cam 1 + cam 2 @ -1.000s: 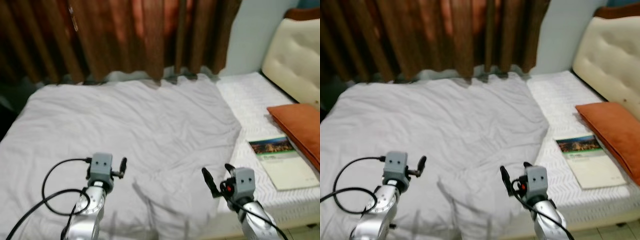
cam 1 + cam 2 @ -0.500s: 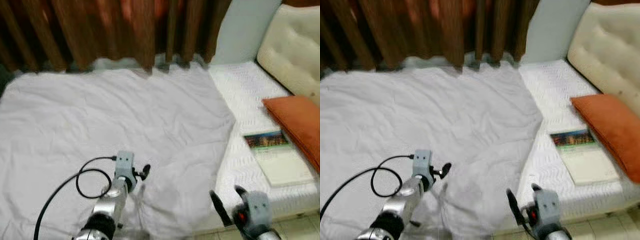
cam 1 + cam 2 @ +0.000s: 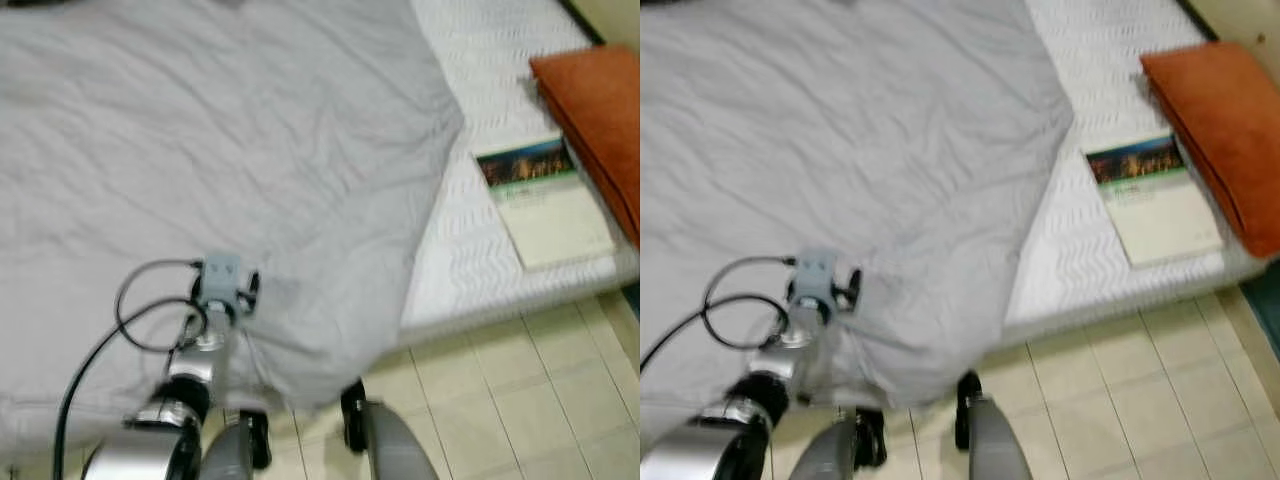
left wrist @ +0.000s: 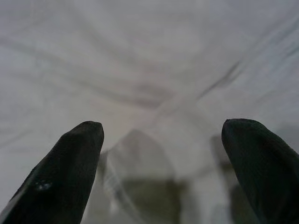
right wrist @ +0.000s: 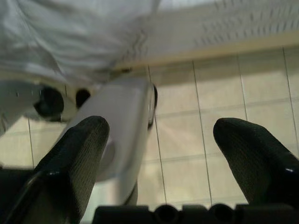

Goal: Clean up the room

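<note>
The left end effector (image 3: 248,285) sits in the lower left of the left eye view, low over the grey blanket (image 3: 220,150) near the blanket's hanging front edge. In the left wrist view its two black fingers (image 4: 70,163) stand spread wide, with creased cloth between and beyond them and nothing pinched. The right end effector (image 5: 159,154) points down at the floor (image 5: 224,93); its fingers are also spread, framing pale tiles and one of the robot's own silver legs (image 5: 121,121).

The step in hand looks like tidying the bed, starting with a grip on the blanket. To do it well, the left fingers should drop onto a raised fold rather than flat cloth, close on a good bunch of fabric, and pull evenly so the sheet slides instead of dragging into a lump. The right arm would likely have to move over the bed and down to take a second hold.

The blanket is thin, soft and matte, full of shallow wrinkles, and drapes over the mattress's front edge in the lower middle. To the right lies bare white mattress (image 3: 480,240) with a quilted zigzag texture. On it rests a flat, glossy book (image 3: 545,200), and just beside that, at the right edge, a plump rust-orange pillow (image 3: 595,110).
</note>
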Robot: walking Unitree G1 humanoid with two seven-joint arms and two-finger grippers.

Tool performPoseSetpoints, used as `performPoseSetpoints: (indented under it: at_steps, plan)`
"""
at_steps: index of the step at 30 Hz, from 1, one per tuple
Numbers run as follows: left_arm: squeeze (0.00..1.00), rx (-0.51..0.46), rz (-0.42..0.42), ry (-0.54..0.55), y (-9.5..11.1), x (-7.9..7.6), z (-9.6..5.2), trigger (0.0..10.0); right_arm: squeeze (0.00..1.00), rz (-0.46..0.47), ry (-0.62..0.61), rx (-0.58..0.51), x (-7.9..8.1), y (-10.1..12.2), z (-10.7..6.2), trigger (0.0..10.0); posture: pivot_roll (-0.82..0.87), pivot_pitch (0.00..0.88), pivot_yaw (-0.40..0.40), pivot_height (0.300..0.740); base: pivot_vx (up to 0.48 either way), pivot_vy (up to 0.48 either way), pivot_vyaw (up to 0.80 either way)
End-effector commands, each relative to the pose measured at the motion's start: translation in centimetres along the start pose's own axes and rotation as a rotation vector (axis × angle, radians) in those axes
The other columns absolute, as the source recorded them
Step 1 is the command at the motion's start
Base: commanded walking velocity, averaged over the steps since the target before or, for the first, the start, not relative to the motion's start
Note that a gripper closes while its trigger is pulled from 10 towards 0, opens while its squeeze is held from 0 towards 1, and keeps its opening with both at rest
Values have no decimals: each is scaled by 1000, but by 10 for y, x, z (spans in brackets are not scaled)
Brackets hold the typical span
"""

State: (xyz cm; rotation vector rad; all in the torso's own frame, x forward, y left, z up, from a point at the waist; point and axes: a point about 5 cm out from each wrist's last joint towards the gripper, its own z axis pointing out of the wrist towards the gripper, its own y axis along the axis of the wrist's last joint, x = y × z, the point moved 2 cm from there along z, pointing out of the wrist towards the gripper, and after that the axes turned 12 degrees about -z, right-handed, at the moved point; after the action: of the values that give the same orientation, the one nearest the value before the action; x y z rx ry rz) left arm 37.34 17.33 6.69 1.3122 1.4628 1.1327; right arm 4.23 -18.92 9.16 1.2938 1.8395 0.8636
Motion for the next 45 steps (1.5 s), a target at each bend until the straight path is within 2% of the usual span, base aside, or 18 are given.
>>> performPoseSetpoints:
  at_steps: [1, 3, 5, 6, 8, 10, 11, 12, 16, 17, 29, 35, 36, 40, 41, 42, 43, 45]
  plan:
    - [0, 72, -14, 67, -22, 15, -6, 10000, 0, 9, 6, 49, 3, -1, -10, 10000, -407, 681, -60, 732, 0, 0, 0]
    - [0, 79, -25, 84, -24, 19, -7, 10000, 0, 13, 7, 53, 4, -1, -13, 10000, -406, 687, -59, 732, 0, 0, 0]
    - [0, 152, -240, 104, -39, 23, -12, 10000, 0, 23, 4, 65, 5, 0, -17, 10000, -395, 681, -55, 732, 0, 0, 0]
    - [0, 152, -240, 104, -39, 23, -12, 10000, 0, 23, 4, 65, 5, 0, -17, 10000, -395, 681, -55, 732, 0, 0, 0]
    - [0, 207, -492, 57, -51, 12, -15, 10000, 0, 28, 4, 71, 6, -1, -18, 10000, -397, 670, -54, 732, 0, 0, 0]
    - [0, 208, -560, 19, -50, 5, -15, 10000, 0, 28, 3, 70, 5, 0, -17, 10000, -399, 668, -53, 732, 0, 0, 0]
    - [0, 204, -583, 11, -49, 2, -14, 7255, 0, 27, 0, 70, 5, 0, -17, 10000, -400, 668, -52, 732, 0, 0, 0]
    - [0, 204, -606, -2, -48, 0, -14, 0, 0, 26, -2, 70, 4, 0, -16, 10000, -400, 668, -52, 732, 0, 0, 0]
    - [0, 195, -619, -99, -43, -17, -13, 0, 0, 26, -10, 76, 3, -3, -16, 10000, -393, 658, -44, 732, 0, 0, 0]
    - [0, 207, -589, -141, -44, -24, -14, 0, 0, 26, -12, 79, 3, -4, -15, 10000, -388, 657, -37, 732, 0, 0, 0]
    - [0, 277, -458, -176, -60, -27, -21, 0, 0, 36, -11, 77, 7, -7, -11, 10000, -378, 645, -22, 732, 0, 0, 0]
    - [0, 264, -363, -307, -58, -40, -24, 0, 0, 50, -21, 23, 10, -10, 22, 10000, -327, 555, 45, 732, 0, 0, 0]
    - [0, 266, -257, -383, -57, -49, -25, 0, 0, 59, -54, -17, 6, -5, 38, 10000, -315, 503, 79, 732, 0, 0, 0]
    - [0, 272, -154, -447, -56, -59, -26, 0, 0, 70, -100, -55, -1, -2, 58, 10000, -319, 438, 118, 732, 0, 0, 0]
    - [0, 272, -103, -462, -55, -62, -26, 3098, 0, 71, -116, -68, -4, -1, 64, 10000, -320, 424, 127, 732, 0, 0, 0]
    - [0, 272, -103, -462, -55, -62, -26, 3098, 0, 71, -116, -68, -4, -1, 64, 10000, -320, 424, 127, 732, 0, 0, 0]
    - [0, 271, -50, -471, -55, -64, -26, 10000, 0, 70, -127, -78, -7, 0, 70, 10000, -324, 412, 132, 732, 0, 0, 0]
    - [0, 232, 11, -499, -47, -74, -24, 10000, 0, 65, -163, -96, -16, 1, 82, 10000, -344, 337, 153, 732, 0, 0, 0]
